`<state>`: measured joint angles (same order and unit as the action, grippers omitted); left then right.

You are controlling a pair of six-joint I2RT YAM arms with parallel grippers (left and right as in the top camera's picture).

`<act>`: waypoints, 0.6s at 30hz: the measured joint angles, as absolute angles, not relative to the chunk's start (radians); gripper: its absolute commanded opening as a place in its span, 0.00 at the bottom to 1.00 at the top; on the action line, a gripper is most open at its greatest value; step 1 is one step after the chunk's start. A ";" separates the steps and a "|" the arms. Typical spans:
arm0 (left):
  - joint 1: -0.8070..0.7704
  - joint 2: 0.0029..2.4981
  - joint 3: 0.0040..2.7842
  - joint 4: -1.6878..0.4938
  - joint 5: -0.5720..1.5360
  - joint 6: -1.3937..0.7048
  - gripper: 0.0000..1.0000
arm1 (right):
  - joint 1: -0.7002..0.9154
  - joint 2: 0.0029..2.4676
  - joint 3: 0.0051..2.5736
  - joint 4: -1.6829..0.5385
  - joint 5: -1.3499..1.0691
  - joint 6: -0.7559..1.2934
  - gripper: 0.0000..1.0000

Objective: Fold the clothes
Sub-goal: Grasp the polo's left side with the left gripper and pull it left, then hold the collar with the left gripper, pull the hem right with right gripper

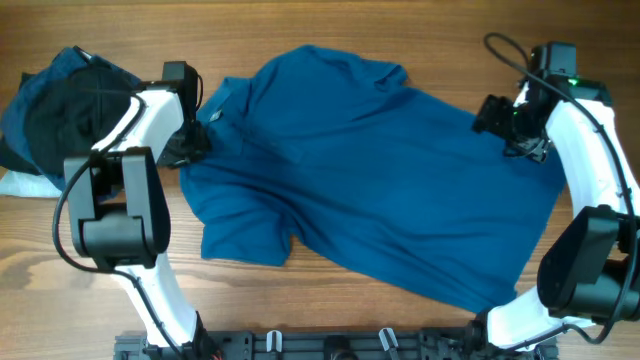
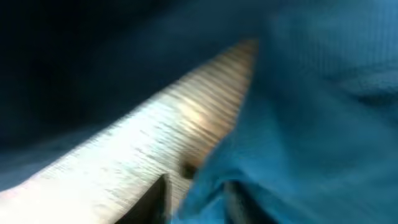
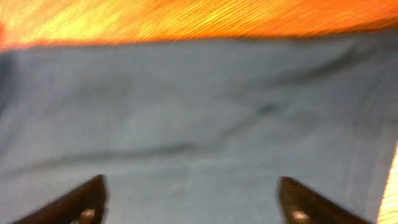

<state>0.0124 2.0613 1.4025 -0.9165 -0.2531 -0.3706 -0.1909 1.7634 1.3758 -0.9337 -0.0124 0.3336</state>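
Polo shirt lay spread and rumpled across the table; no fold made, so the whole task seemingly remained. Right gripper hovered over the hem end, fingers spread wide. Left gripper sat at the collar side; blur hid whether it pinched cloth.

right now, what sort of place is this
Probably a robotics lab bench: a left arm and right arm fixed at a wooden table, a blue shirt spread out, a pile of dark clothes beside it.
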 measured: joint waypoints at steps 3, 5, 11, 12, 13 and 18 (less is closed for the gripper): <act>-0.025 2.024 1.396 -0.908 -0.236 -0.339 0.76 | -0.265 1.771 1.376 -0.925 -0.002 0.358 0.55; -0.067 1.961 1.396 -0.896 -0.226 -0.330 0.78 | -0.348 1.805 1.376 -0.925 0.001 0.375 0.33; -0.130 1.778 1.396 -0.882 -0.186 -0.305 0.61 | -0.411 1.983 1.375 -0.925 0.005 0.432 0.04; -0.140 1.749 1.396 -0.882 -0.182 -0.300 0.61 | -0.411 2.024 1.373 -0.909 0.005 0.450 0.04; -0.146 1.733 1.396 -0.882 -0.177 -0.300 0.61 | -0.411 2.049 1.377 -0.897 0.004 0.465 0.04; -0.158 1.682 1.396 -0.882 -0.116 -0.300 0.66 | -0.418 2.081 1.397 -0.761 -0.039 0.558 0.04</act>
